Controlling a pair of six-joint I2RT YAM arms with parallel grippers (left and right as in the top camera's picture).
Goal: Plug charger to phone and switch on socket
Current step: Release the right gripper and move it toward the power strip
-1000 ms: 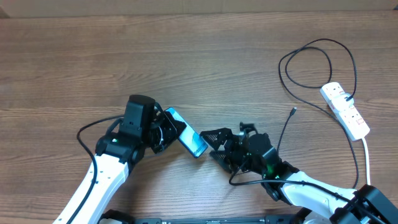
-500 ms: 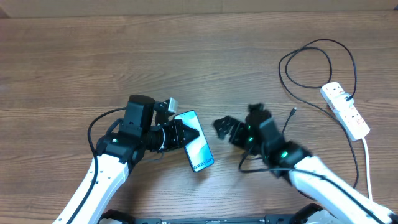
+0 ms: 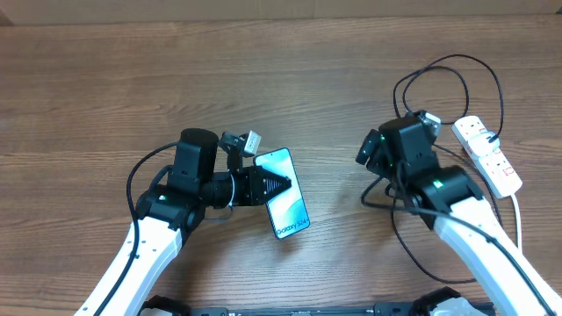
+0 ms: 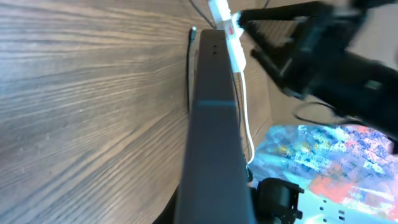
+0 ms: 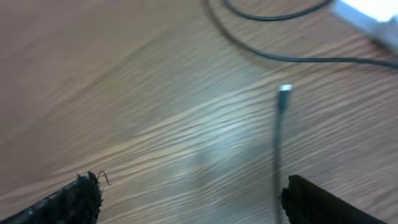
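My left gripper (image 3: pixel 266 187) is shut on the phone (image 3: pixel 286 204), which shows its light screen face up with the "Galaxy S24+" text. In the left wrist view the phone (image 4: pixel 214 124) is a dark edge-on slab. My right gripper (image 3: pixel 376 151) is open and empty above the table, near the charger's connector tip (image 5: pixel 285 89), which lies ahead of its spread fingers (image 5: pixel 189 199). The charger's thin black cable (image 3: pixel 448 63) loops at the right back and runs to the white socket (image 3: pixel 488 156). In the overhead view my right arm hides the tip.
The socket's thick white cord (image 3: pixel 518 219) runs toward the front right edge. My right arm's own black cable (image 3: pixel 399 219) hangs beside it. In the left wrist view the socket (image 4: pixel 227 25) and my right arm (image 4: pixel 323 56) lie beyond the phone.
My left gripper has turned the phone screen-up and shifted it slightly right. My right arm has swung away from the phone, back and to the right, over the cable tip.
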